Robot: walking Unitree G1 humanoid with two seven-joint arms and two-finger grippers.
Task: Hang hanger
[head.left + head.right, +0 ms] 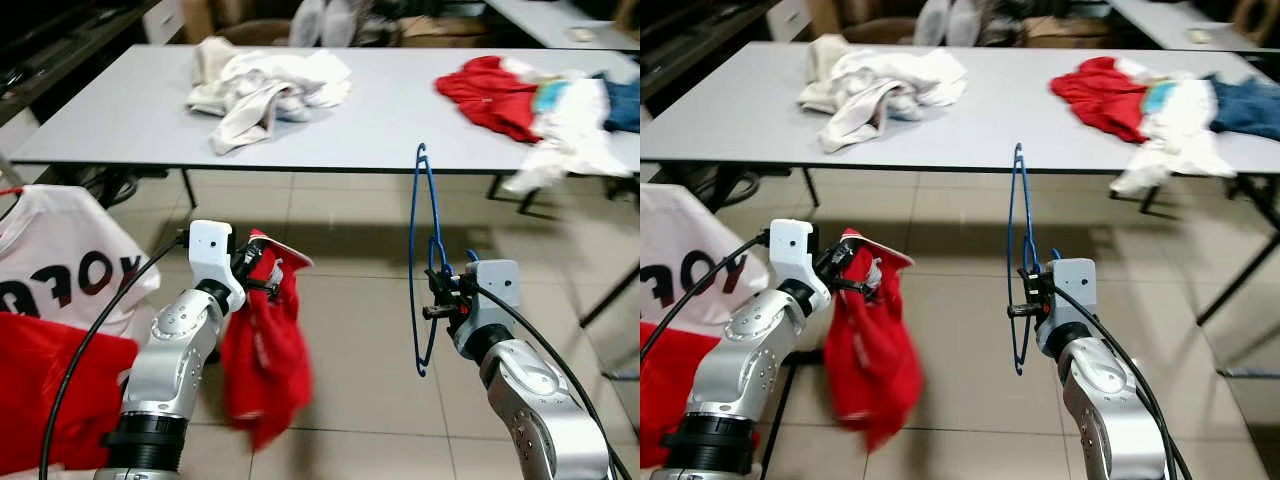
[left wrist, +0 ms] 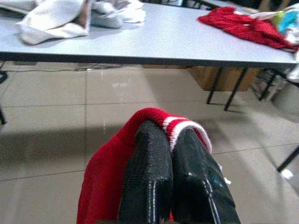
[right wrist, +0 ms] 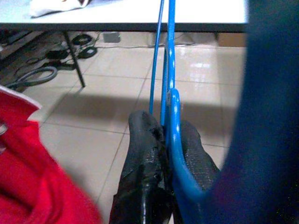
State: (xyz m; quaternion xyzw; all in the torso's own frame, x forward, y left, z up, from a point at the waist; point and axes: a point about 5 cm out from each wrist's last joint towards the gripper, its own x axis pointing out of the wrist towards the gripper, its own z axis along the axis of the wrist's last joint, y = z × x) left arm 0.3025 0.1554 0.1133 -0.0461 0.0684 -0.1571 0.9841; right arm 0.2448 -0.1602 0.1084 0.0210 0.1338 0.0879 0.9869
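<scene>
A: So, the right gripper point(image 1: 437, 297) is clamped on the thin blue wire hanger point(image 1: 424, 262), centre-right; left gripper point(image 1: 262, 270) pinches the red knit garment point(image 1: 262, 350), lower left.

B: Risk: the narrow wire may twist; cloth slips free.

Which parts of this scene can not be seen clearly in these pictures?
- Blue hanger: its hook is hidden behind the right gripper; the right wrist view shows a blurred blue mass.
- Red garment: the left gripper covers its collar.
- White printed shirt: cut off by the left eye view's edge.
</scene>
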